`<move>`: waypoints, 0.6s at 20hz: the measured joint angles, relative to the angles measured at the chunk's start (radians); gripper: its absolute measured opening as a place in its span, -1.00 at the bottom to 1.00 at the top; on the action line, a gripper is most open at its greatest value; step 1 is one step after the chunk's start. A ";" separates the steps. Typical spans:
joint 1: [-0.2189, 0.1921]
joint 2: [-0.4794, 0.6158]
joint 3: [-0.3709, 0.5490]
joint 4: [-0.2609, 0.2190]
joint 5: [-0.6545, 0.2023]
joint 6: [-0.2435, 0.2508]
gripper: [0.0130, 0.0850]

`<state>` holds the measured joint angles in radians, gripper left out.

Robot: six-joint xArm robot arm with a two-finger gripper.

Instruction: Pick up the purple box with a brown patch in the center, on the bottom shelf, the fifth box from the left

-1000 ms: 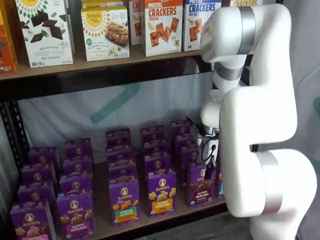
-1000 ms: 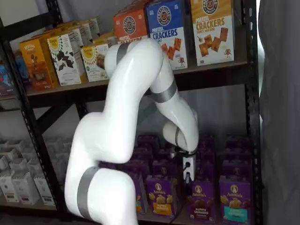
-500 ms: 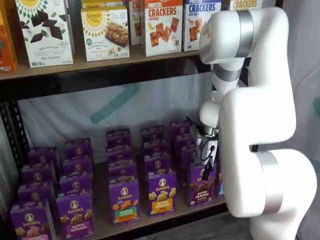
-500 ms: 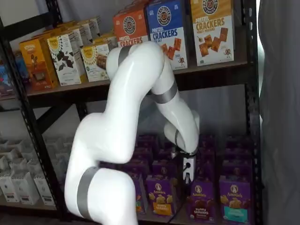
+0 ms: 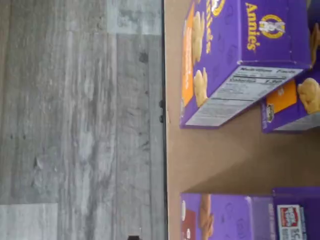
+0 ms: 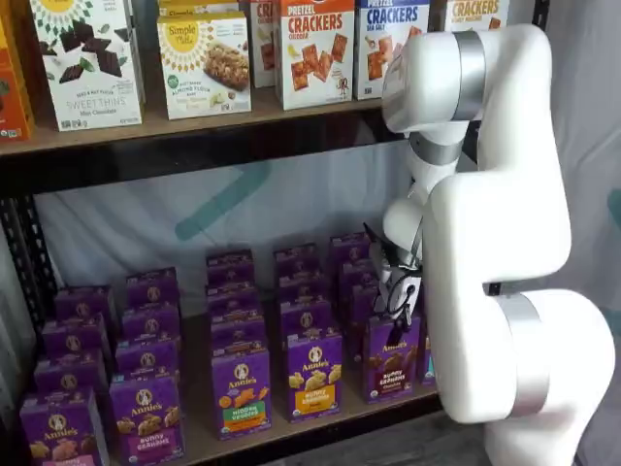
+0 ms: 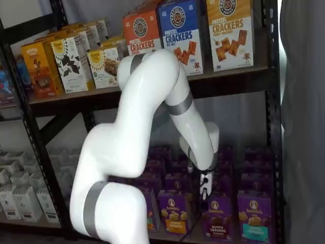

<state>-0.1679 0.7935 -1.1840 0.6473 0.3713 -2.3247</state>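
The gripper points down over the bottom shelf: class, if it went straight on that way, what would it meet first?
Most likely the bare shelf board beside the purple box of bunny grahams; depth is unclear, so it might instead slip just beside it.

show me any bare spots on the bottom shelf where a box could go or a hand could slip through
The bottom shelf has a bare strip between the second and third columns of purple cartons, and thin lanes between the other columns. Around the purple box, where the pincer hangs, cartons stand crowded, with only thin lanes.
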 joint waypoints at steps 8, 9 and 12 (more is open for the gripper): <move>0.004 0.059 -0.077 -0.060 -0.007 0.061 1.00; 0.004 0.067 -0.086 -0.072 -0.010 0.071 1.00; 0.004 0.090 -0.106 -0.115 -0.030 0.107 1.00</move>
<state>-0.1638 0.8837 -1.2902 0.5328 0.3409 -2.2173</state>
